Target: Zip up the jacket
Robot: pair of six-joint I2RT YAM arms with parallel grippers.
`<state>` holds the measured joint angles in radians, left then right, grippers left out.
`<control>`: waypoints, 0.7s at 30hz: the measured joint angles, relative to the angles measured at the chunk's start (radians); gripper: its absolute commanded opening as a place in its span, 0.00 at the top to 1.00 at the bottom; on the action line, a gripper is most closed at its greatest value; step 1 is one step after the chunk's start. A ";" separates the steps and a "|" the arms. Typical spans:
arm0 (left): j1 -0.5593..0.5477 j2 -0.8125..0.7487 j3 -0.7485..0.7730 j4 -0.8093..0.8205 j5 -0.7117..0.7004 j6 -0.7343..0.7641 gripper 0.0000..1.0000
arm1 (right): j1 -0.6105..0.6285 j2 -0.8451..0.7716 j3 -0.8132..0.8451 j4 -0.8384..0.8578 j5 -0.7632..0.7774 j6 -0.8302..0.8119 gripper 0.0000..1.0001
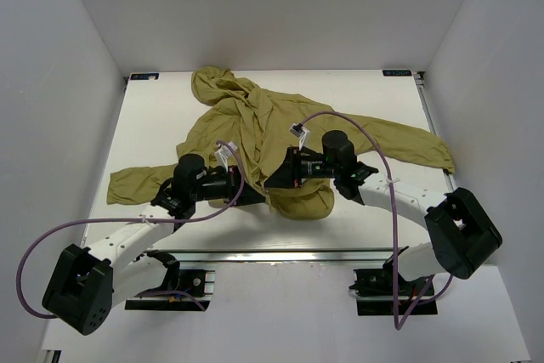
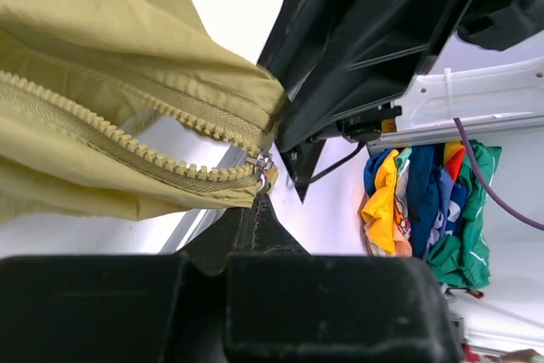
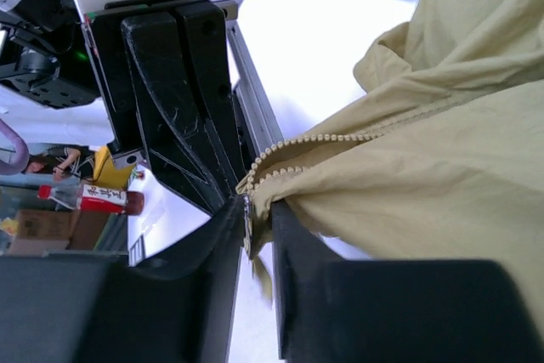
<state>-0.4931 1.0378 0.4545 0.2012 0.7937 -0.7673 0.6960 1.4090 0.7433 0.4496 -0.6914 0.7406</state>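
Left wrist view shows the left gripper pinched tight on the wrinkled olive-yellow cloth jacket, just below its small metal slider. The right gripper is still slightly open beside the slider. Next, pull the slider up.

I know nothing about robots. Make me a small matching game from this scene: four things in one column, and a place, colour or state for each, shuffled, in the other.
Things:
1. hood
2. zipper teeth
3. cable
4. left gripper

Descriptions:
A. purple
B. pinched shut on the bottom edge of the jacket
C. towards the far side of the table
D. two rows apart, not joined

Pairs: 1-C, 2-D, 3-A, 4-B
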 measured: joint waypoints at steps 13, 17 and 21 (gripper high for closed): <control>0.000 0.010 -0.005 -0.006 0.000 -0.063 1.00 | -0.001 -0.053 0.021 -0.200 0.010 -0.158 0.42; 0.000 0.010 -0.005 -0.010 -0.002 -0.089 1.00 | 0.000 -0.101 0.022 -0.302 0.055 -0.237 0.37; 0.000 0.010 0.003 -0.040 -0.018 -0.098 1.00 | 0.026 -0.173 0.022 -0.411 0.138 -0.322 0.37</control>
<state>-0.4934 1.0473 0.4576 0.1608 0.7757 -0.8654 0.7223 1.2358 0.7654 0.0383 -0.5529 0.4191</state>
